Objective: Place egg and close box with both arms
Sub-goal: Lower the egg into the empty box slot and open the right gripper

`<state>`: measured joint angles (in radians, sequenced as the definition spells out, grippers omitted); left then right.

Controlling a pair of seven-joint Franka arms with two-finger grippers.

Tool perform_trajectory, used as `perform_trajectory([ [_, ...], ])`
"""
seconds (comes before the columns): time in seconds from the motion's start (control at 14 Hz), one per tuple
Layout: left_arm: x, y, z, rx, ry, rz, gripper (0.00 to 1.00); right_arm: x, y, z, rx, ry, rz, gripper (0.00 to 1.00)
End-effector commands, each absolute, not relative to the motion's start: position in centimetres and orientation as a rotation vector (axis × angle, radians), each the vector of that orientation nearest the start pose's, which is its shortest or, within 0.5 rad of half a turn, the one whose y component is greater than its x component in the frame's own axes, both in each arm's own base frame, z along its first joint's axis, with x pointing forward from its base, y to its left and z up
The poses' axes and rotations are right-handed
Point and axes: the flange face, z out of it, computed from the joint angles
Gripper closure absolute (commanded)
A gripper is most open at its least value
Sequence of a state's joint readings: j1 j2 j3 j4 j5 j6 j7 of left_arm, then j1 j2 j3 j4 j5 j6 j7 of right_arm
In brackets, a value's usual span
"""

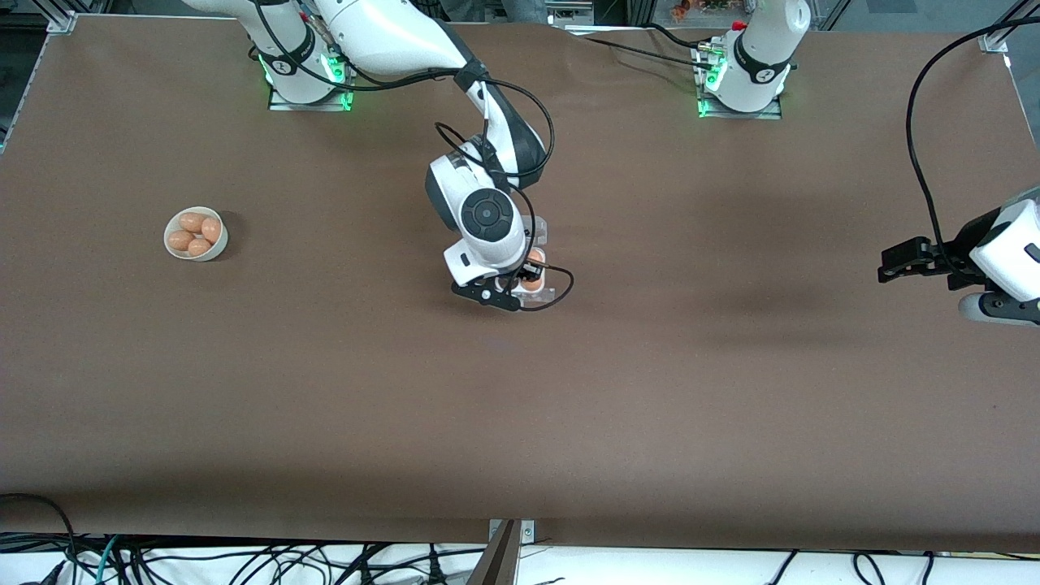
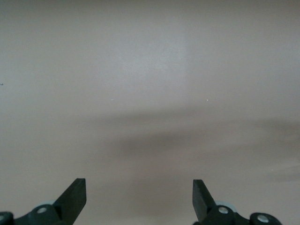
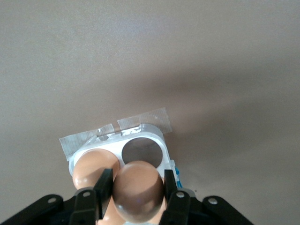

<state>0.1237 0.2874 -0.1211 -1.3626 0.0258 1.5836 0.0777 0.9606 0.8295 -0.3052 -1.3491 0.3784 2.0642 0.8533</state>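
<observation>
Front view, right pincer: hanging over the box at mid-surface, partly masking it from above.
Front view, left pincer: waiting over bare surface at the left arm's end, at about 3 o'clock from the box, well apart from it.
Front view, bowl: sitting toward the right arm's end, at about 9 o'clock from the box, well apart; holding spare eggs; standing in nobody's way.

Left wrist view, left pincer: fingers spread wide, released, holding nothing; showing only bare surface below.

Right wrist view, right pincer: opening around the egg, one finger at each flank.
Right wrist view, egg: hanging just above the box, close to an empty cell.
Right wrist view, neighbour: another egg already seated in the cell beside the empty one, just beside a finger of the right pincer.
Right wrist view, tape: strips fastening the box edge to the surface.

Step in hand: judging from this, placing the egg, not yet seated.
Next move: likely calling for lowering squarely over the empty cell, then releasing fully; closing the lid remaining for both arms.
Obstacle: seated neighbour crowding the near finger; lid position impossible to tell.
</observation>
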Motion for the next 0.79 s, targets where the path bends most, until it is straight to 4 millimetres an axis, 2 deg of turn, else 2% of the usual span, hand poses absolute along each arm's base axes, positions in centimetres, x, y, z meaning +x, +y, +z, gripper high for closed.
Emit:
perform_trajectory([
  [0.0,64.2,1.4,55.8,-3.159,0.098,0.088,0.00,54.0,50.5,23.4,-3.048,0.490,0.157,0.00],
  [0.21,64.2,1.6,55.8,-3.159,0.096,0.088,0.00,54.4,50.5,23.8,-3.038,0.471,0.129,0.00],
  [0.43,64.2,1.5,55.8,-3.159,0.098,0.088,0.00,55.2,49.6,25.1,-3.029,0.490,0.119,0.00],
  [0.71,64.2,1.3,55.8,-3.167,0.093,0.087,0.00,58.8,45.2,27.8,-2.997,0.573,0.118,0.00],
])
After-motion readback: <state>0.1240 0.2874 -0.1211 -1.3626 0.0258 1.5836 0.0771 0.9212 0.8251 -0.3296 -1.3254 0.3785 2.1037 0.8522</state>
